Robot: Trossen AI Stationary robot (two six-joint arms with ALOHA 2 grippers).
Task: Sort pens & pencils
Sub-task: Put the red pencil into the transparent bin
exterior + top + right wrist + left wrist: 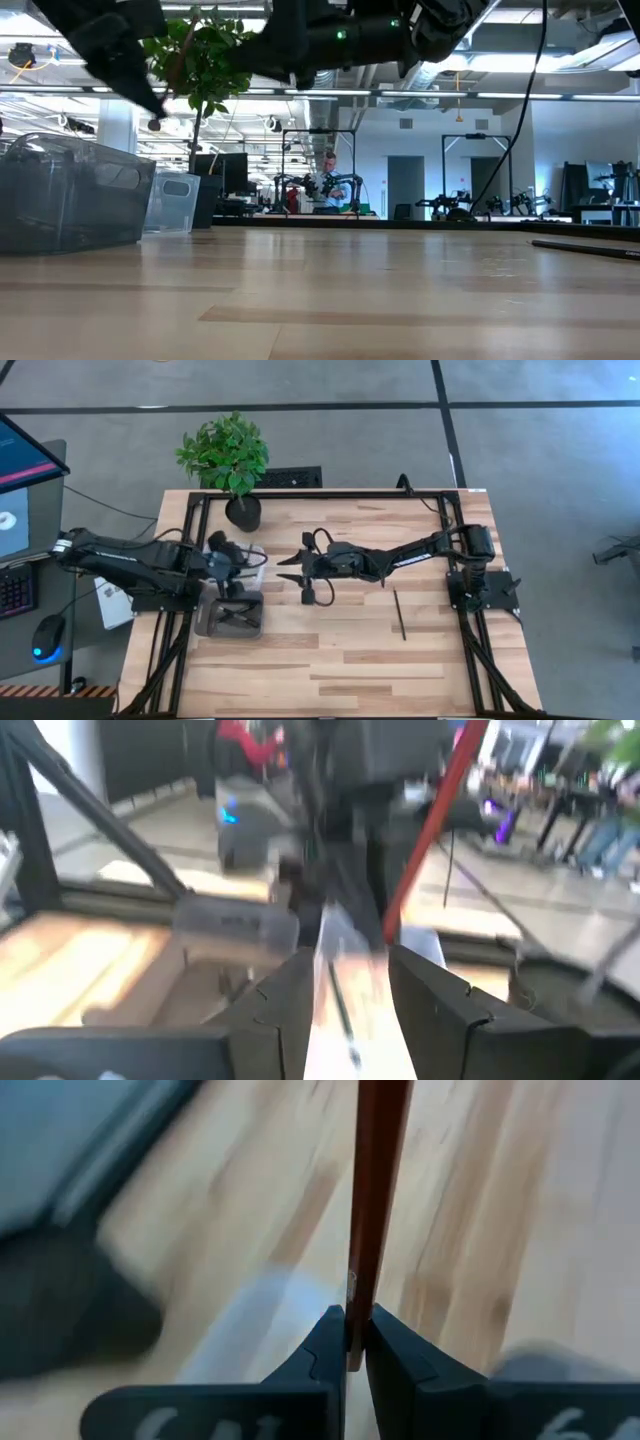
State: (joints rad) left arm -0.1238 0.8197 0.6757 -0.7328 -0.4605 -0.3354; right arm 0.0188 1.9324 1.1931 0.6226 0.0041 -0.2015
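Wood-plank table (330, 650), open hall behind. Left gripper (352, 1342) is clenched on a red-brown pencil (375, 1200), which stands out past the fingertips over the boards, just beside the bins (232, 610). Right gripper (345, 985) is parted and holds nothing that I can see — it faces the left arm across the middle, near the pencil's far end; the wrist view is smeared, so contact is unclear. One dark pen (400, 613) lies on the table well to the right. To do this well, I would keep the left grip firm, back the right clear, then line the pencil over its bin — and release low.
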